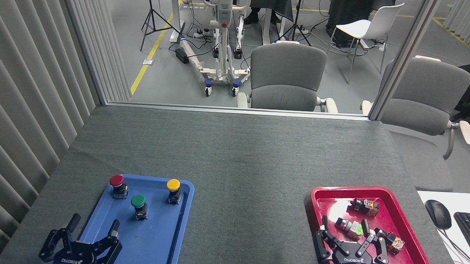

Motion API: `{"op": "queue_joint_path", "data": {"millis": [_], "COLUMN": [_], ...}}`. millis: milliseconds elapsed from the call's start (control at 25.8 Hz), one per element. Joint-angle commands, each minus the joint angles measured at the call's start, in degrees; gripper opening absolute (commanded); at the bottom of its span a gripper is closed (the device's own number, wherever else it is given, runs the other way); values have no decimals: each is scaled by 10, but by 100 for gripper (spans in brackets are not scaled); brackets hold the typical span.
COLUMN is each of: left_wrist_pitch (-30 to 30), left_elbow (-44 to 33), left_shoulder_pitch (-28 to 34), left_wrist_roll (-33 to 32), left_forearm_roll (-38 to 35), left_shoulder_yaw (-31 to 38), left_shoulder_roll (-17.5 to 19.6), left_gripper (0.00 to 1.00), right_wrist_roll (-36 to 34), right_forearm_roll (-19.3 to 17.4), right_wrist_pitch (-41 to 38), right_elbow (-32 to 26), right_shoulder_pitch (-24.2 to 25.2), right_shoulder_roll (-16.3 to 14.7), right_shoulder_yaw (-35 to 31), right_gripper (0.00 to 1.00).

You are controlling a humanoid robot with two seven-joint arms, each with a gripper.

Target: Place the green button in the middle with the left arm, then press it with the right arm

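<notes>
The green button (138, 201) stands in the blue tray (153, 240) between red button (116, 181) and yellow button (173, 184); left end effector (91, 229) hovers nearby, fingers spread wide. Right end effector (350, 234) splayed over red tray (324, 195).

Surface (249, 157) is covered in matt, rough grey-green felt; blue tray (160, 245) and red tray (328, 201) are seen as glossy smooth plastic.

Red button (116, 181), yellow button (173, 184) upright in blue tray (155, 240); red tray (397, 253) holds small parts, perhaps switches.

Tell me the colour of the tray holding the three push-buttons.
Blue tray, seen in the head view.
</notes>
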Motion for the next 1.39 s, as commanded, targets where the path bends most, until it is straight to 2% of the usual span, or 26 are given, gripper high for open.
{"op": "queue_joint_path", "data": {"millis": [0, 232, 348, 465, 619, 697, 1006, 1200, 1355], "left_wrist_pitch": [1, 0, 4, 23, 35, 62, 212, 222, 242], "left_elbow": [2, 1, 3, 3, 4, 9, 109, 183, 218], "left_shoulder_pitch": [1, 1, 0, 0, -1, -8, -73, -126, -141], "left_wrist_roll": [-1, -2, -2, 2, 4, 4, 5, 11, 31], "left_forearm_roll": [0, -3, -2, -2, -1, -2, 9, 10, 14], "left_shoulder_yaw": [0, -1, -30, -60, -72, -91, -215, -247, -246], "left_shoulder_roll": [0, 5, 14, 27, 25, 23, 16, -18, -27], "left_gripper": [100, 100, 100, 100, 100, 100, 99, 100, 99], "right_wrist_roll": [1, 0, 0, -1, -1, -2, -5, -5, -5], "right_forearm_roll": [-1, -2, -2, -2, -2, -1, -1, -1, 0], "right_wrist_pitch": [-1, -8, -11, -17, -18, -18, -18, -18, -18], "right_elbow": [0, -9, -18, -27, -39, -43, -46, -46, -45], "right_shoulder_pitch": [2, 19, 28, 31, 43, 47, 55, 55, 55], "right_shoulder_roll": [-1, -1, 1, 2, 3, 3, 4, 4, 2], "right_shoulder_yaw": [0, 0, 0, 0, 0, 0, 0, -1, -1], "right_gripper": [99, 99, 99, 99, 99, 99, 99, 99, 99]}}
